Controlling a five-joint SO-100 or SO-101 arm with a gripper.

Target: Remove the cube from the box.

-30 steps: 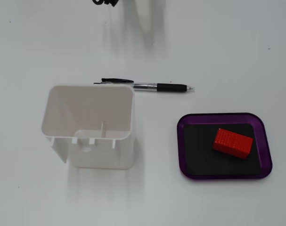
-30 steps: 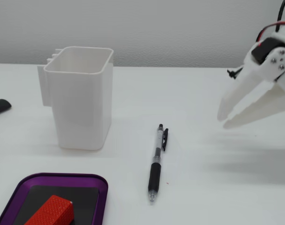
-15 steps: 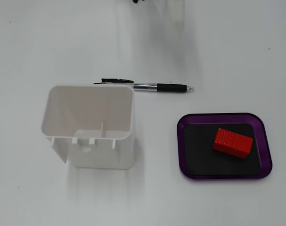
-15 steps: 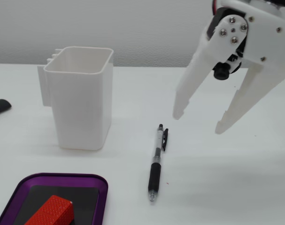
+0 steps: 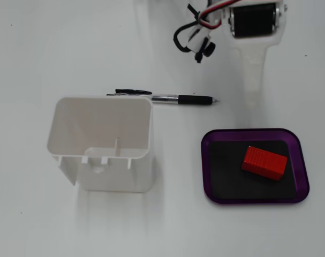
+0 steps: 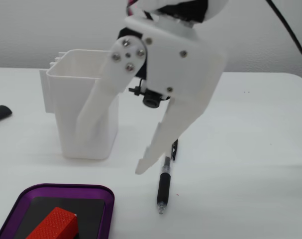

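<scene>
The cube (image 5: 264,162) lies inside the box (image 5: 212,184), on its black floor, a little toward the right and upper part of it in the top-down fixed view. It rests flat, with the ridged face up, and it touches none of the purple walls. Its long axis runs from upper left to lower right in this view, only slightly tilted against the long side of the box.

The gripper (image 6: 111,152) hangs in the air above the table, well apart from the cube. Its two fingers are spread wide, with nothing between them; one finger (image 6: 93,112) points down in front of the white container (image 6: 66,82), the other one points down toward the pen (image 6: 162,188). In the low fixed view the box (image 6: 98,191) is below and to the left of the open jaws, nearer to the camera, and the cube (image 6: 53,225) is at the bottom edge.

I judge that the gripper must travel down and toward the box, over its near wall. It must also close across the short side of the cube, because the long side looks less easy to hold. The pen and the container stand beside this way, not in it
</scene>
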